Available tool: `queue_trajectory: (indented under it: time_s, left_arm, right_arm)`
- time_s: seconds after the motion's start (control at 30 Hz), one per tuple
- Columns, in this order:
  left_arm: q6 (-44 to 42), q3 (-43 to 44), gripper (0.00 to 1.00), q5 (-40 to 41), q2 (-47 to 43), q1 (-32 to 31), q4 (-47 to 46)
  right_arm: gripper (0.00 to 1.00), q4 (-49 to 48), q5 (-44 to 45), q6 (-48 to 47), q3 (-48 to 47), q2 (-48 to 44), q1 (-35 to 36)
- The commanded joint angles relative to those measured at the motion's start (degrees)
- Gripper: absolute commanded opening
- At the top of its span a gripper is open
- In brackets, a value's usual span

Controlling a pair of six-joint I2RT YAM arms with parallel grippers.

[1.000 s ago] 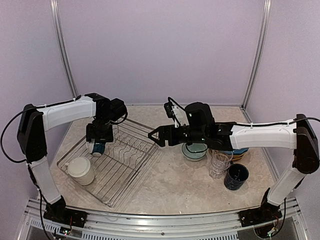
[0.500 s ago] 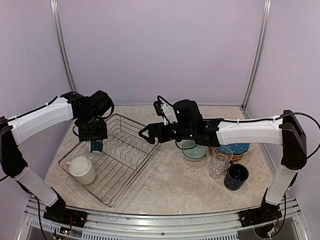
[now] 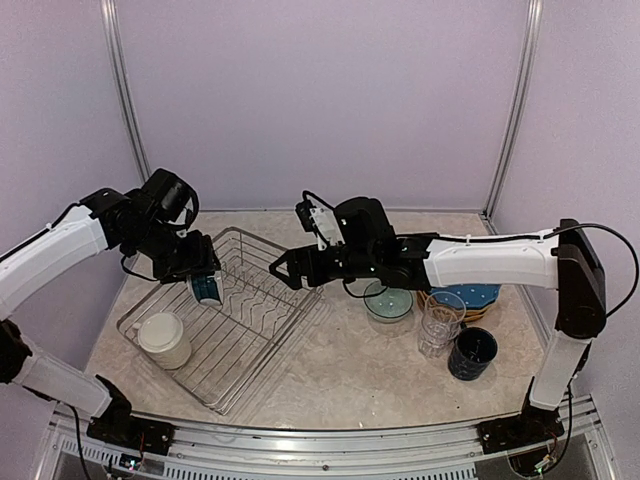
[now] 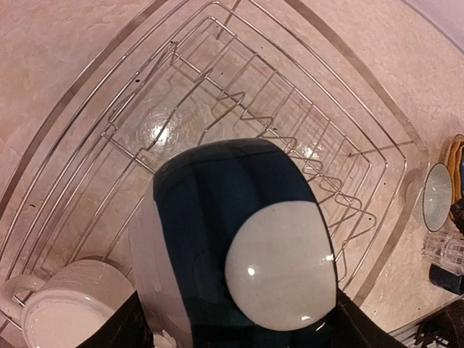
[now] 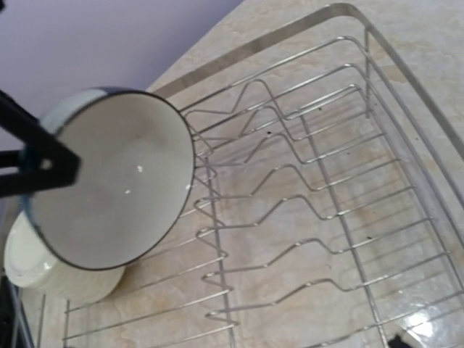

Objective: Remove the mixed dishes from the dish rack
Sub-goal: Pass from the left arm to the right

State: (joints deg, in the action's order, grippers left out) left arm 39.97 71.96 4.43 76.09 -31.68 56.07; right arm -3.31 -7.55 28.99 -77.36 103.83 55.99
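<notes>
Over the table [image 3: 350, 372] the left gripper [image 3: 200, 283] is clasping a bowl [image 4: 239, 239], probably slick and brittle, by its sides; the right gripper [image 3: 283, 270] is gaping.

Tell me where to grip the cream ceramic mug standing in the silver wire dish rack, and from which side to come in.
Pinch the cream ceramic mug across its round body, straight down from above. It stands on end in the near left corner of the silver wire dish rack, whose raised walls block a sideways approach. Avoid the handle, on the side by the wall.
</notes>
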Motion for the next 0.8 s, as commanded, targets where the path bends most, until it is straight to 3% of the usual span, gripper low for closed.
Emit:
queue_trajectory:
  time_s: [0.0,0.53,0.77]
  left_arm:
    - [-2.7,-2.0,0.4,-10.6,-3.1,3.2,-7.0]
    - [-3.8,-9.1,0.39,-33.0,-10.2,8.2,-22.1]
    - [-3.4,-12.0,0.38,-40.0,-13.7,8.5,-29.4]
  right_arm:
    - [0.9,2.6,1.2,-1.2,-2.3,0.6,0.2]
    - [0.89,-0.7,-9.0,9.5,-9.6,8.1,-1.6]
    - [0.83,-3.7,-12.7,14.0,-11.8,12.3,-2.8]
